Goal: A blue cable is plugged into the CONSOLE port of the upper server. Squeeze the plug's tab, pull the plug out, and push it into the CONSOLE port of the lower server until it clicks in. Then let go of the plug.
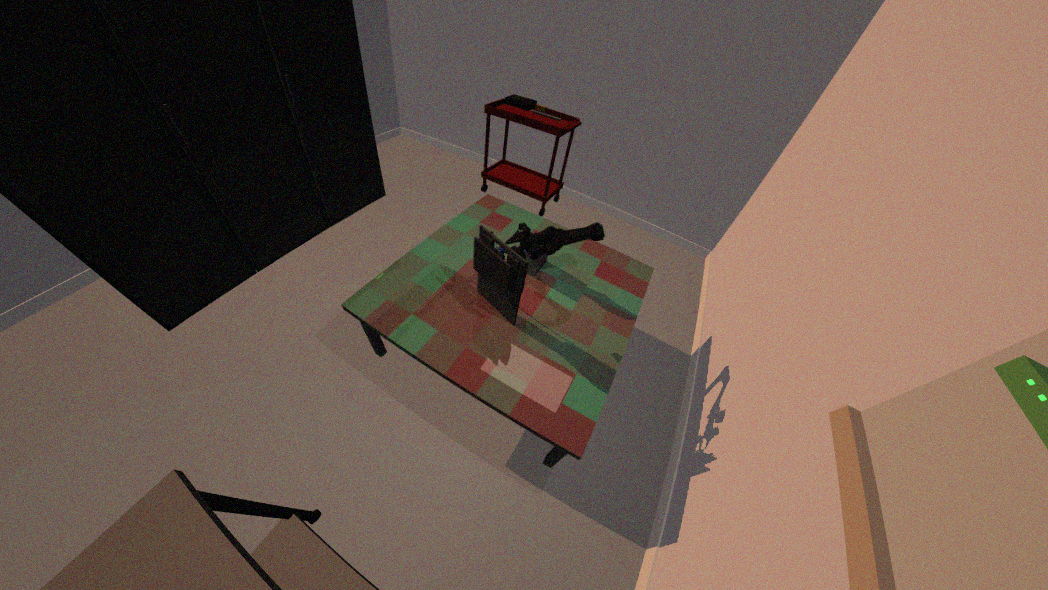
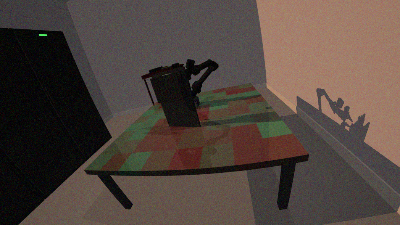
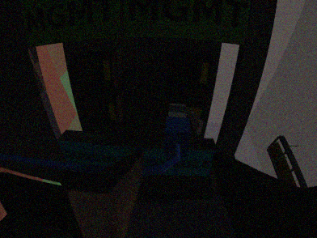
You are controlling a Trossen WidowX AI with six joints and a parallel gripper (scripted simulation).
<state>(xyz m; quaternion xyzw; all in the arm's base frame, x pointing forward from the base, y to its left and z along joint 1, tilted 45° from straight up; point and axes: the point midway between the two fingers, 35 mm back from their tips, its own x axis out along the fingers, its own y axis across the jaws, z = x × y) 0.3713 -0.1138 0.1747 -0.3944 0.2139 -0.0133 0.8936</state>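
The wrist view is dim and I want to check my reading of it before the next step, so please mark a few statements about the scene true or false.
1. In the wrist view, the blue plug appears between the two fingertips. True.
2. The gripper is clamped on the plug. False: its fingers stand apart.
3. The blue cable runs toward the left edge of the wrist view. True.
4. The table has a plain white top. False: it is patched in reds and greens.
5. The red cart has two shelves. True.
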